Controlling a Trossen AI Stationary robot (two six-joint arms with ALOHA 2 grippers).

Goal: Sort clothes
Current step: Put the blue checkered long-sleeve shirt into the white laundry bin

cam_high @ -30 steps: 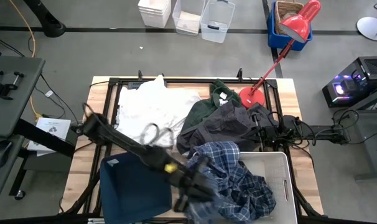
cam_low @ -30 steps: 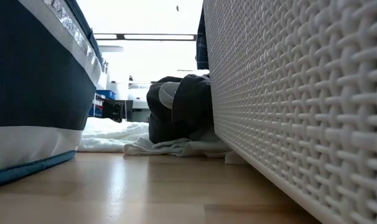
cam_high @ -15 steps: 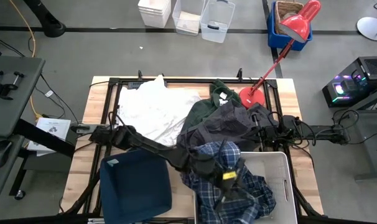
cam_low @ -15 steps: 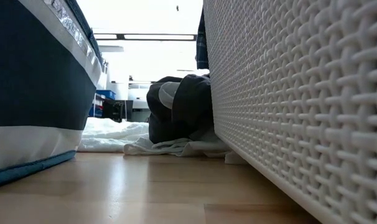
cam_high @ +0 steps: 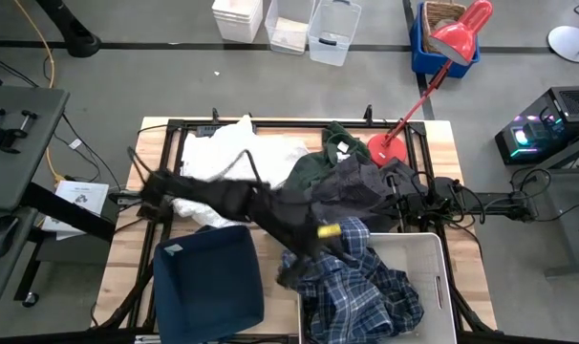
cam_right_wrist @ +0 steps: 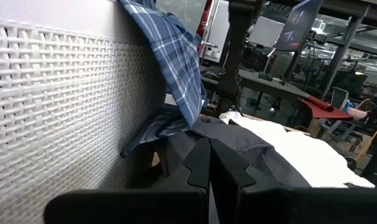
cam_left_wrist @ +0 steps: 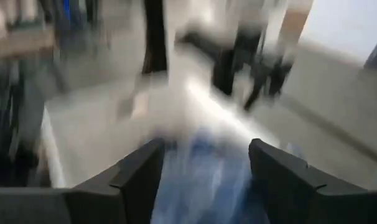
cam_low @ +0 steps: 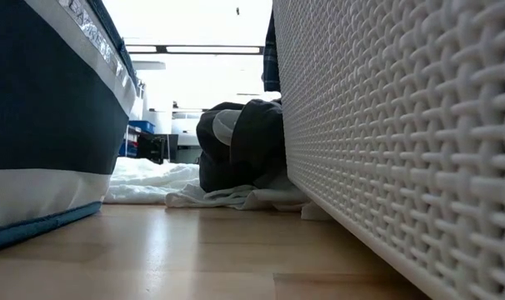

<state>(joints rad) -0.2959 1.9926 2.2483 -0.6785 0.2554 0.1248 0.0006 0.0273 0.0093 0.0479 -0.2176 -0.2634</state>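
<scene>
A blue-and-white plaid shirt (cam_high: 366, 287) lies heaped in the white bin (cam_high: 435, 250), and one fold hangs over the bin's far rim (cam_right_wrist: 176, 68). My left gripper (cam_high: 294, 269) hovers open at the shirt's left edge. In the blurred left wrist view, blue cloth shows beyond the open fingers (cam_left_wrist: 204, 168). White cloth (cam_high: 237, 162), a dark green hoodie (cam_high: 318, 164) and a dark grey jacket (cam_high: 352, 186) lie on the far half of the table. My right gripper (cam_high: 396, 201) rests shut beside the jacket (cam_right_wrist: 251, 146).
A navy fabric bin (cam_high: 208, 287) stands at the near left, next to the white bin. A red desk lamp (cam_high: 390, 145) stands at the far right of the table. In the low view the jacket (cam_low: 240, 142) and white cloth (cam_low: 152, 179) fill the gap between both bins.
My left gripper swung from the navy bin's right edge toward the table's right, out over the white bin. It then drew back up and toward the far left. The plaid shirt now lies heaped in the white bin.
</scene>
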